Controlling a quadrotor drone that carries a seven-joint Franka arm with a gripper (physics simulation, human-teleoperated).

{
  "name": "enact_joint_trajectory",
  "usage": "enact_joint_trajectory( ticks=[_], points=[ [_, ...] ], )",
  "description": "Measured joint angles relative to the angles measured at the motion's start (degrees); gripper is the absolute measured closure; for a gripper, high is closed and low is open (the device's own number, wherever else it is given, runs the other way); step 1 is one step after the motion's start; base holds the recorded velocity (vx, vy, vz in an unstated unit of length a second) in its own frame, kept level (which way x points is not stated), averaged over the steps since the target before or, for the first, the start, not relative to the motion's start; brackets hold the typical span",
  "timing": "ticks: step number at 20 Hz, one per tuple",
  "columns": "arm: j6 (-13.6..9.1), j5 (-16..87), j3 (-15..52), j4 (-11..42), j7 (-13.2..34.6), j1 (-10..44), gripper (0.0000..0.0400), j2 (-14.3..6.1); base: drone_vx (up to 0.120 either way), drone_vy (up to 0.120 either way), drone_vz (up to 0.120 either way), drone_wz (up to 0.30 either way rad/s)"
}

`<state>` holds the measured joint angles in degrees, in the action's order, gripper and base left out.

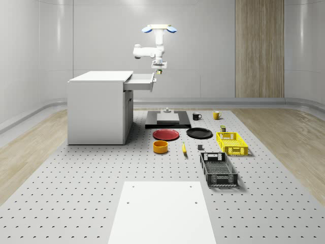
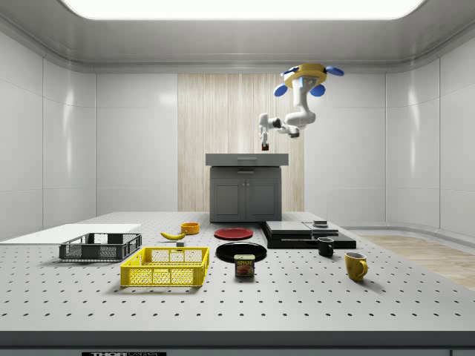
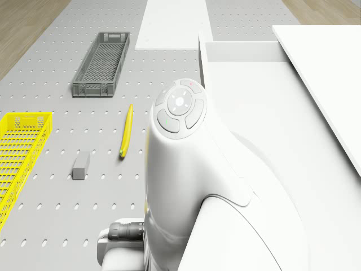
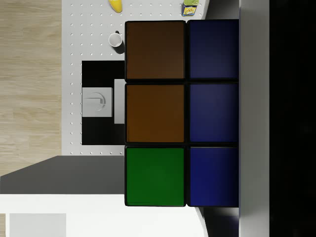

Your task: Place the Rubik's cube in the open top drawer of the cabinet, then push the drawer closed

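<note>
While the drone hovers above the cabinet's open drawer in the whole-scene view, the gripper hangs at the drawer's outer edge. Wrist view: Rubik's cube clamped close; better shift inward over the drawer before releasing.

The smooth white plastic-looking robot arm shell carries a soft sheen. The Rubik's cube shows glossy brown, blue and green tiles in a black frame, while the grey perforated table top looks matt beside the pale wood-grain floor
</note>
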<state>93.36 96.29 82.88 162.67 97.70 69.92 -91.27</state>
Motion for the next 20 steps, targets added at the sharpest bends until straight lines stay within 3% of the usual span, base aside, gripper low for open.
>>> enact_joint_trajectory(
  ticks=[4, 20],
  points=[
    [0.1, 0.0, 0.0, 0.0, 0.0, 0.0, 0.0075, -0.1, 0.000, -0.120, 0.080, 0.000],
    [0.2, -0.1, 0.0, 0.0, 0.0, 0.0, 0.0075, -0.2, 0.000, -0.120, 0.000, 0.000]
  ],
)
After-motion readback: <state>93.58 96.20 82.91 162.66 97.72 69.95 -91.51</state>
